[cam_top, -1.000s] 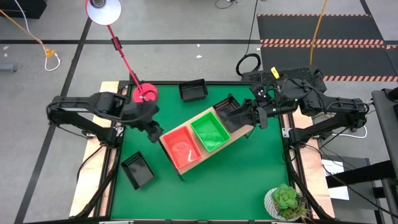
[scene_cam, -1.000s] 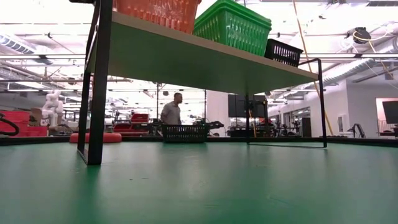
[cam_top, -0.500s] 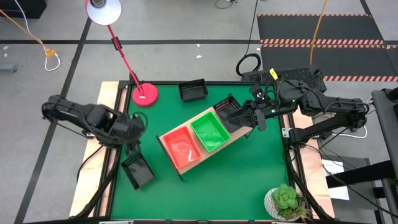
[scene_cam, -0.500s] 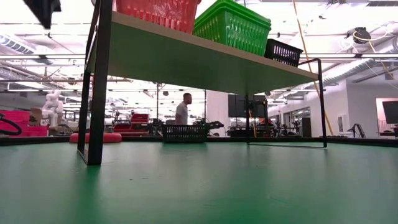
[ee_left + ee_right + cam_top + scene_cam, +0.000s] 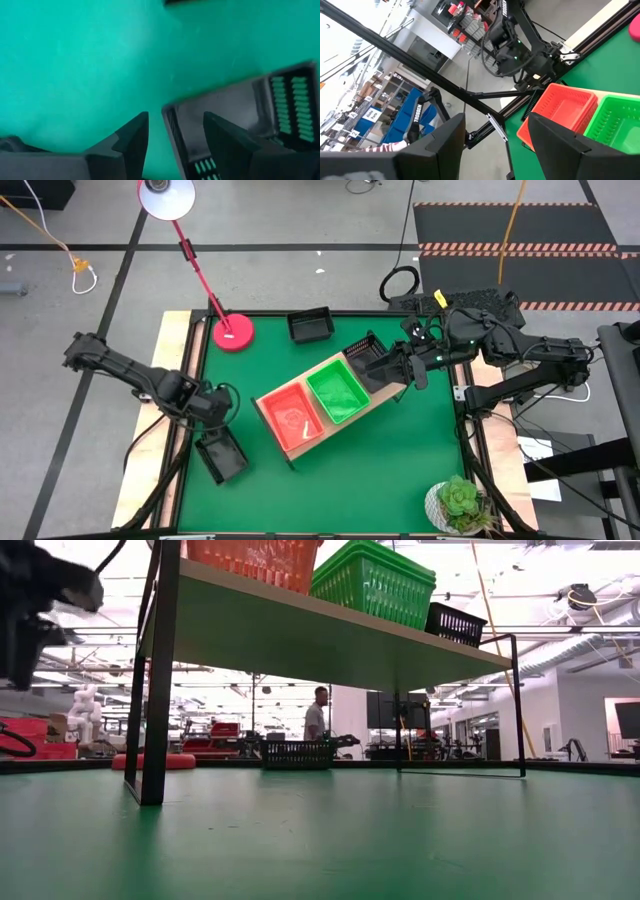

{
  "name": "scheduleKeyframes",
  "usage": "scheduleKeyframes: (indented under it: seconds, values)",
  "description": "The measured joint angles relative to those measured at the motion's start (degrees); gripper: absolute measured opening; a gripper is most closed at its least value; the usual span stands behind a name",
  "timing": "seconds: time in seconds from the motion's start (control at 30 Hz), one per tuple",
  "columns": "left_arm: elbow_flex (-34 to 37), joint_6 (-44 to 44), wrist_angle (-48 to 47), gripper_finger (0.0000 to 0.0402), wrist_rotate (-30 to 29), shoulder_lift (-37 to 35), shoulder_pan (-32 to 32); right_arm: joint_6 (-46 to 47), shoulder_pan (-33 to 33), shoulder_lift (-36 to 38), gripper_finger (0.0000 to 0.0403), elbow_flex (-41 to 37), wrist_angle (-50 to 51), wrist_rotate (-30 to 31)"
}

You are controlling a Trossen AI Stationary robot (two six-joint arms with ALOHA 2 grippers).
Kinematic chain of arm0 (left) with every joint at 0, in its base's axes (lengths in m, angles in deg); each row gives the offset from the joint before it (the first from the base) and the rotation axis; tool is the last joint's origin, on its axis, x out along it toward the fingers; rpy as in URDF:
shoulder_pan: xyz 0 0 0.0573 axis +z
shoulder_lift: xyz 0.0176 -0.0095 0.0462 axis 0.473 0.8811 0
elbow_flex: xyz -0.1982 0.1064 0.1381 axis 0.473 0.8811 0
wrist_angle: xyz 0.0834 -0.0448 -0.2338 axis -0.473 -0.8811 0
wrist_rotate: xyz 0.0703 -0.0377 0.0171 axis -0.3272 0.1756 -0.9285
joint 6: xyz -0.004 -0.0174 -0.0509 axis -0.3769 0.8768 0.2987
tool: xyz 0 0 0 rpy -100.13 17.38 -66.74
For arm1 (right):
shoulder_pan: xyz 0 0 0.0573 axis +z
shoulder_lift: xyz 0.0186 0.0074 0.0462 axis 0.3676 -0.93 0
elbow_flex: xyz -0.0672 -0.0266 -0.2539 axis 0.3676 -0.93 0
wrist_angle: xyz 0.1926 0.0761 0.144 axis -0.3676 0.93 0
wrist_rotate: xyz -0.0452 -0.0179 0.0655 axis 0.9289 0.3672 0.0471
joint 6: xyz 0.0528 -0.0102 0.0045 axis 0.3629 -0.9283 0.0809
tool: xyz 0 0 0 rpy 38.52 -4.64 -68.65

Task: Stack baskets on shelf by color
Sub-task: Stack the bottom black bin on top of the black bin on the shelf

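The left arm reaches in from the table's left edge, elbow out past the wooden side strip, its wrist bent down over the front-left part of the green table [image 5: 400, 460]. The left hand [image 5: 214, 423] hangs just above a loose black basket [image 5: 221, 453] lying there. In the left wrist view the two fingers [image 5: 131, 137] are spread apart with the basket's near wall [image 5: 172, 127] standing between them; nothing is gripped yet.

The right arm comes in from the right side, and the right hand [image 5: 378, 367] sits at the far right end of the shelf [image 5: 383, 401], over the black basket on the shelf [image 5: 367, 356]. In its wrist view the fingers [image 5: 555, 135] stand well apart and hold nothing.

The shelf lies diagonally mid-table, carrying an orange-red basket [image 5: 293, 418] at its left end, a green basket [image 5: 337, 392] beside it and the black one at the right end. A second loose black basket [image 5: 310, 326] rests near the far edge, beside a red lamp base [image 5: 232, 332]. A potted plant [image 5: 458, 504] stands at the front-right corner.

Compared with a second ago, the left arm has swung from beside the lamp base, near the shelf's left end, forward and down to the front-left basket. The right arm has barely shifted. In the low view a person [image 5: 317, 718] in the room behind has walked to the right.
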Motion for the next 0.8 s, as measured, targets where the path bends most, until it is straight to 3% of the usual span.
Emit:
scheduleKeyframes:
  seconds: [0.2, 0.4, 0.57, 0.8]
  values:
    - [4.54, 1.49, 1.32, 0.0186, 6.45, -0.60, 0.03, 0.01, 0.00, 0.00, 0.0210, 0.00, -0.02, 0.06]
    - [8.53, 1.68, 6.44, 0.0155, 7.05, -0.59, -0.08, 0.01, 0.00, 0.00, 0.0210, 0.00, -0.26, 0.22]
    - [11.15, 1.95, 8.78, 0.0114, 7.27, -0.58, -0.09, 0.48, 0.00, 0.00, 0.0210, 0.00, -0.96, 0.24]
    - [12.30, 1.83, 8.88, 0.0014, 9.53, -0.58, -0.07, 1.08, 0.00, 0.00, 0.0210, 0.00, -0.91, 0.24]
